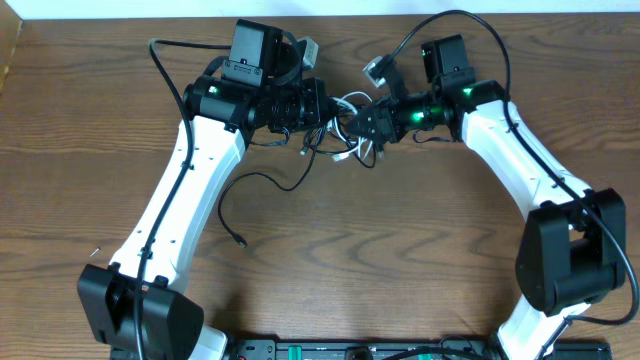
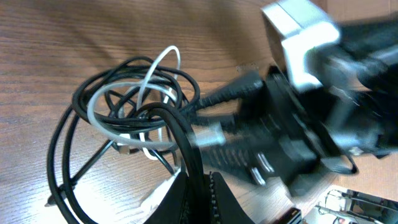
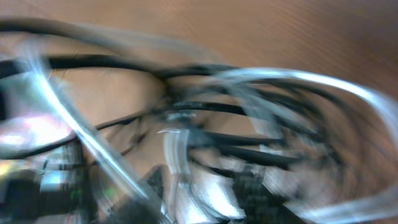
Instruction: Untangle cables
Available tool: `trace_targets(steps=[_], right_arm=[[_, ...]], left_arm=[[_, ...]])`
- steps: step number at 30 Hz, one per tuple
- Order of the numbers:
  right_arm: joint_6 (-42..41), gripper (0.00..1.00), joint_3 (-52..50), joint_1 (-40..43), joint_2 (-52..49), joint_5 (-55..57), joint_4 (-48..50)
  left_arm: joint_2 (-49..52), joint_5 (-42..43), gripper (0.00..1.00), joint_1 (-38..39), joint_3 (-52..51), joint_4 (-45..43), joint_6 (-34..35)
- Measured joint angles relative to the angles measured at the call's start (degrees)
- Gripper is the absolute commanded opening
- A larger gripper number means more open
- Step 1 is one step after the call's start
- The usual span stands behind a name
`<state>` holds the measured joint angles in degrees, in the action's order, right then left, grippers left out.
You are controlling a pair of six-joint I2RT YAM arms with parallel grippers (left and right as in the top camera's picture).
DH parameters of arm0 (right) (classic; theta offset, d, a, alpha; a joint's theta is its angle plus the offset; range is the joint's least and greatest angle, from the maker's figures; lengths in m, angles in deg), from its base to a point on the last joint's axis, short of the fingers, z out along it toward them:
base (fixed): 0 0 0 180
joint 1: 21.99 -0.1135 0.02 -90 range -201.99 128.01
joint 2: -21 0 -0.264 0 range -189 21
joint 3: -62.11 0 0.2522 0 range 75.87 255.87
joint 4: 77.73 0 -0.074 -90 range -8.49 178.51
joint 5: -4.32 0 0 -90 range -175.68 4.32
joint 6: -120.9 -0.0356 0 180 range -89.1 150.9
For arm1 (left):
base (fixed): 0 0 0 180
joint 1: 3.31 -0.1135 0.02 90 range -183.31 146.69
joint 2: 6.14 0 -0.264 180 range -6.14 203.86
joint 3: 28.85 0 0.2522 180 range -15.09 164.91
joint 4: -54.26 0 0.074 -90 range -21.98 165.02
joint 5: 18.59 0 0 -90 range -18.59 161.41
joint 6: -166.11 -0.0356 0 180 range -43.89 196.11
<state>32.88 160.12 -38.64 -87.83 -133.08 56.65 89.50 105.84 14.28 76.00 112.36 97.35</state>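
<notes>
The cables (image 1: 345, 128) hang in one tangle of black and white loops above the table's far middle, between both grippers. One black cable (image 1: 262, 182) trails toward the front left and ends in a small plug (image 1: 241, 241). My left gripper (image 1: 322, 112) is at the tangle's left side; in the left wrist view its jaws (image 2: 200, 194) are shut on a black cable (image 2: 181, 134), beside white loops (image 2: 127, 121). My right gripper (image 1: 366, 122) is at the tangle's right side. Its view is blurred; the fingers (image 3: 208, 190) look apart, with a white cable (image 3: 177, 155) running between them.
The wooden table (image 1: 380, 250) stretches toward the front. Thick black arm wires (image 1: 455, 20) (image 1: 165, 60) arc over the right arm and by the left arm. A black rail (image 1: 330, 350) lies at the front edge.
</notes>
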Motion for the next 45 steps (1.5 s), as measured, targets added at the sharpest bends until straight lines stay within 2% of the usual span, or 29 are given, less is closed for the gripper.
trace_targets(steps=[1,8,17,27,34,45], right_arm=[[-2.3,0.01,0.0,0.0,-0.3,3.9,0.2],[-17.8,0.01,0.0,1.9,-0.5,29.3,-3.0],[-24.1,0.01,0.0,12.3,-0.5,48.4,-15.1],[-24.5,0.01,0.0,26.2,-0.5,48.8,-22.2],[-24.5,0.01,0.0,36.4,-0.5,52.7,-24.2],[-18.5,0.01,0.0,36.5,-0.5,45.7,-23.1]], left_arm=[[0.0,0.0,0.07,0.0,0.0,0.0,0.0],[0.0,-2.8,0.08,-0.1,0.0,1.9,0.0],[0.0,-12.1,0.08,-2.6,0.0,5.4,-0.8],[-3.9,-16.4,0.07,-7.2,0.0,5.7,-2.9],[-8.6,-23.6,0.07,-15.1,0.0,6.0,-3.1],[-8.4,-25.3,0.08,-15.1,0.0,7.3,-4.4]])
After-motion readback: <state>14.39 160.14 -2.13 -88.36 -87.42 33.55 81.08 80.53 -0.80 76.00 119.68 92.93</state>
